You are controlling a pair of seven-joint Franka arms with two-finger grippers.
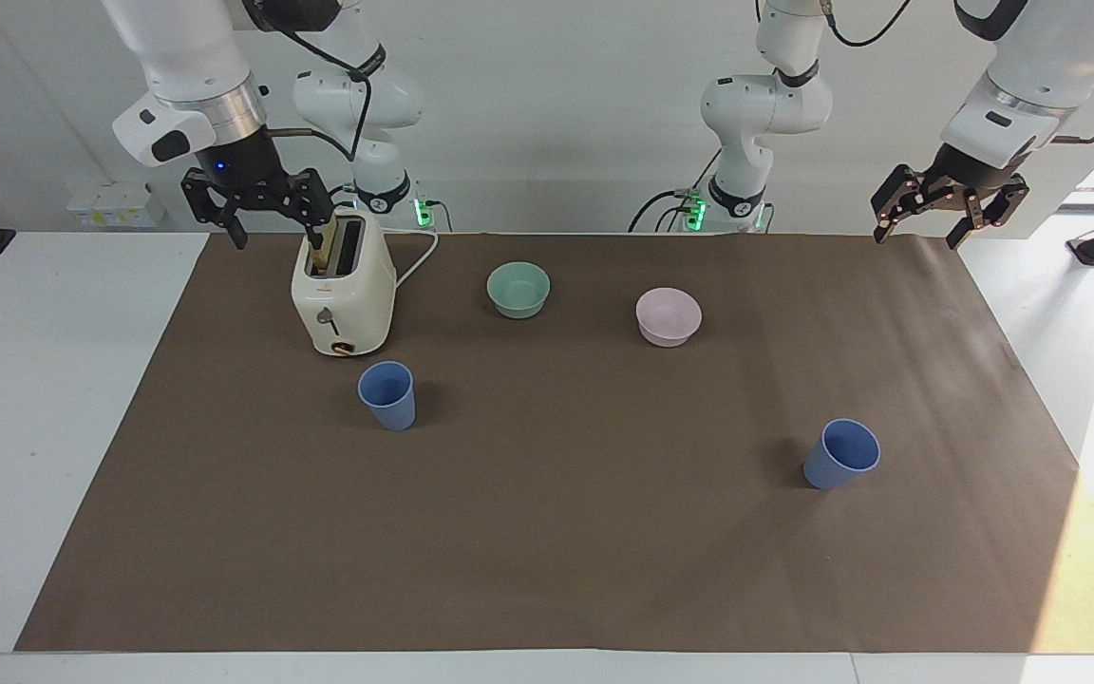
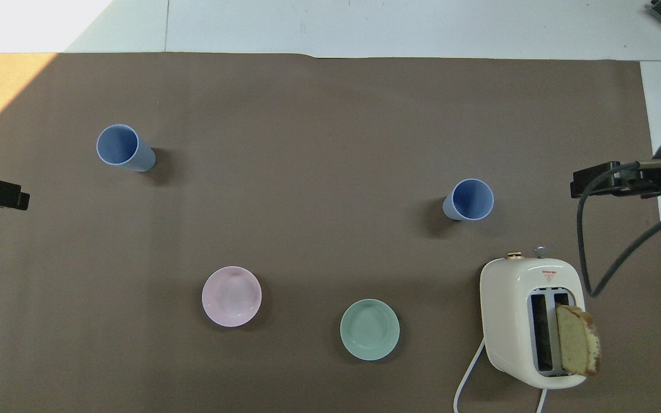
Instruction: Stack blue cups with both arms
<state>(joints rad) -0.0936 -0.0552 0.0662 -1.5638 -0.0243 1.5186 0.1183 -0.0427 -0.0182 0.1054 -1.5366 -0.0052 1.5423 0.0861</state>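
Bare brown mat (image 1: 585, 532) lies between my two blue cups (image 1: 387, 395) (image 1: 839, 454), while the toaster (image 1: 343, 290) stands just beside the cup at my right arm's end, and two bowls (image 1: 518, 289) (image 1: 668, 316) sit nearer me.

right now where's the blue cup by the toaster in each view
Facing view: the blue cup is just below the toaster.
Overhead view: the same cup is just above the toaster.
Shared landmark: the toaster; the cup stands farther from the robots than it.
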